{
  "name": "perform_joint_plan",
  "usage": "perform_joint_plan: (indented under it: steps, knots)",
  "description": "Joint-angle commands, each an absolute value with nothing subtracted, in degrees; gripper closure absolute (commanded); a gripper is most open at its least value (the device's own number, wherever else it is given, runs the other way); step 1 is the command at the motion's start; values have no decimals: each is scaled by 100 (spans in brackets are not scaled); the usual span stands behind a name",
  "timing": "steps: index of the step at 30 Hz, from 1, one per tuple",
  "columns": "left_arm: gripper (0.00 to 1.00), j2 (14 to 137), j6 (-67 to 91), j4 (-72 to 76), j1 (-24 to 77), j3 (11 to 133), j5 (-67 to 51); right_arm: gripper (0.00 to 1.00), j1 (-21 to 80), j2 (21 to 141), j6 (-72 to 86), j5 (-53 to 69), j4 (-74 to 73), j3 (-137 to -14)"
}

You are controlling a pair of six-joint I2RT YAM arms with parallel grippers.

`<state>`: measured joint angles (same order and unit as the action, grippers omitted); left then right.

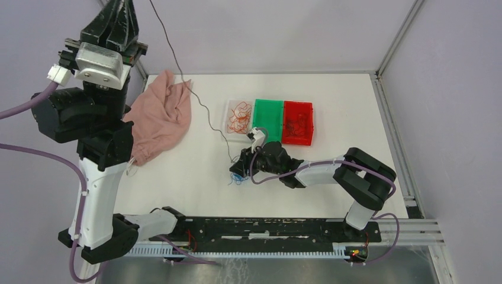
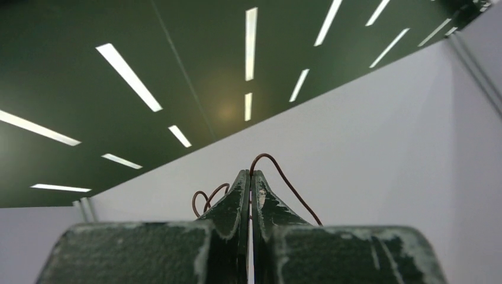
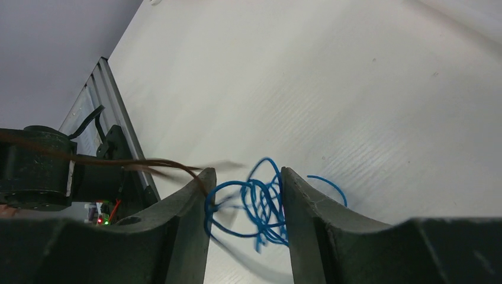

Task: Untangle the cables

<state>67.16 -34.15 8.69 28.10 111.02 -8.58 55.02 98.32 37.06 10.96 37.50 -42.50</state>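
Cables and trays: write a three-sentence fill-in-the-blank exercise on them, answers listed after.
The wire pinched in the left gripper is ____ in colour. The tangle between the right gripper's jaws is ____. The tray between the clear tray and the red tray is ____.
Missing words: brown, blue, green.

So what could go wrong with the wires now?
The brown wire held high by the shut left gripper may drag the blue tangle along, since the right gripper stands open around it. A harder pull might tighten any knot, or the thin wire could slip free.
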Motion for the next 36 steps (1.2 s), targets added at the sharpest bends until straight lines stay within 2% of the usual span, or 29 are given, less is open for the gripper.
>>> perform_joint_plan:
  steps: [1,8,13,16,21,24,27,30,36]
  knots:
    - [97,6822,-4324,2311,2814,11397,-40,49,5536,9694,3563,888,4191,-4059]
    - [97,7275,-4646,2512,2804,12209,-43,48,5537,9554,3516,710,4330,-3785]
    - [97,7502,-4965,2565,2810,12663,-252,52,5549,9633,3611,578,4355,-3656]
    - [97,7896,-5117,2547,2808,13522,-287,53,5540,9683,3692,484,4410,-3573]
    - [97,8161,-5398,2794,2807,14025,-400,47,5550,9673,3751,303,4609,-3391]
    - [97,7972,-5066,2523,2807,13768,-250,43,5548,9566,3696,142,4619,-3294]
    - [97,7436,-4479,1950,2807,12639,-270,41,5546,9300,3532,132,4547,-3348]
    - [97,6852,-4145,1621,2812,11355,-604,39,5545,8631,3150,124,4025,-3665]
    - [97,6300,-3495,819,2807,10082,-952,33,5546,7389,2181,171,2674,-4613]
